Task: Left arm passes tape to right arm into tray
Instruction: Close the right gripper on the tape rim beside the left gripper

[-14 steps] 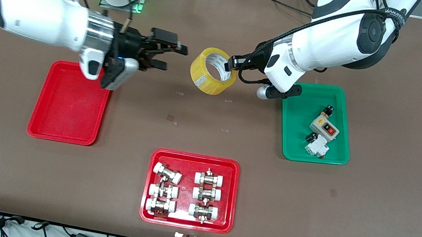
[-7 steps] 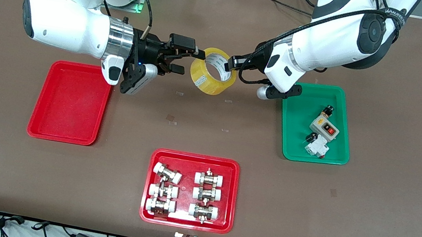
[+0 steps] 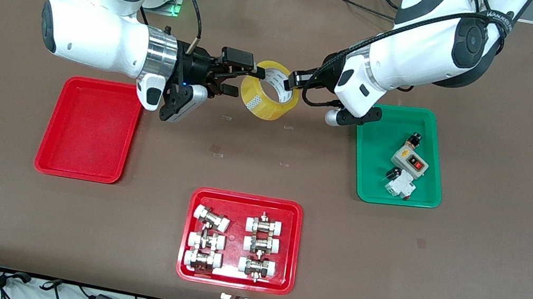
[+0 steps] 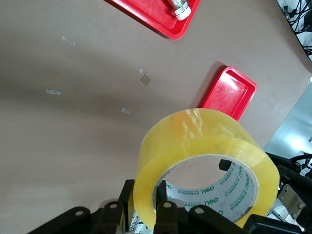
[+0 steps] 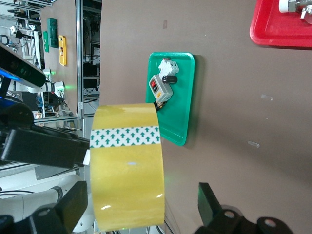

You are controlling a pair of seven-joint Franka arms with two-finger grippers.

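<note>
The yellow tape roll (image 3: 269, 91) hangs in the air over the middle of the table, farther from the front camera than the fittings tray. My left gripper (image 3: 289, 81) is shut on its wall, one finger inside the core and one outside, as the left wrist view (image 4: 146, 204) shows on the tape (image 4: 204, 156). My right gripper (image 3: 244, 81) is open with its fingers on either side of the roll's other edge. In the right wrist view (image 5: 141, 204) one finger is not touching the tape (image 5: 127, 170). The plain red tray (image 3: 87, 132) lies empty toward the right arm's end.
A red tray with several white-capped metal fittings (image 3: 240, 240) lies near the front edge. A green tray (image 3: 378, 151) holding a switch box and small parts lies toward the left arm's end, just below the left arm's wrist.
My right gripper has moved a little closer to the tape, and its open fingers now straddle the roll. The left arm and the tape have stayed still.
</note>
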